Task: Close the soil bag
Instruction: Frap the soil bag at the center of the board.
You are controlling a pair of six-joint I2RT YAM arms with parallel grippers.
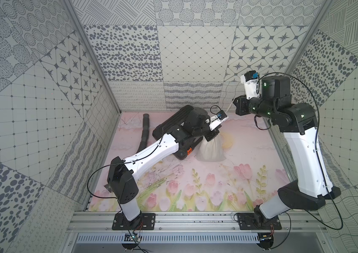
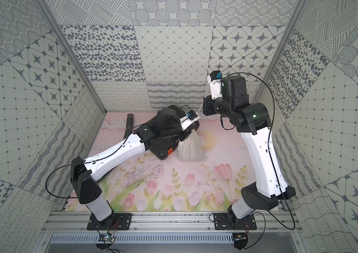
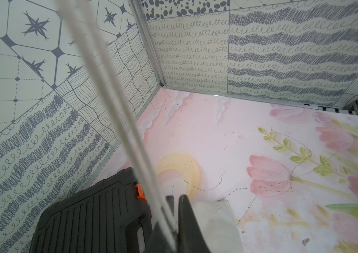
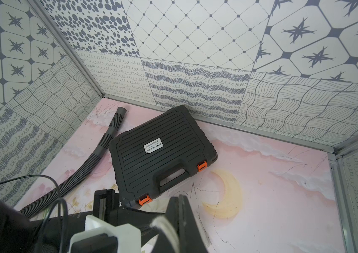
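Note:
The soil bag [image 1: 210, 150] [image 2: 190, 149] is an off-white cloth sack standing on the mat beside the black case, its mouth gathered to a narrow neck. My left gripper [image 1: 214, 133] [image 3: 176, 202] sits right at that neck, shut, with the white cords [image 3: 116, 103] running out between its fingers. The cords rise taut toward my right gripper [image 1: 235, 104] [image 4: 179, 200], held high near the back right and shut on their frayed end [image 4: 166, 224]. The left arm hides the bag's mouth in both top views.
A black ribbed case [image 4: 160, 153] [image 1: 183, 114] with orange latches [image 4: 202, 165] lies against the back wall, touching the bag's left side. A grey corrugated hose [image 4: 99, 151] [image 1: 144, 133] curves along the left of the case. Patterned walls enclose the mat.

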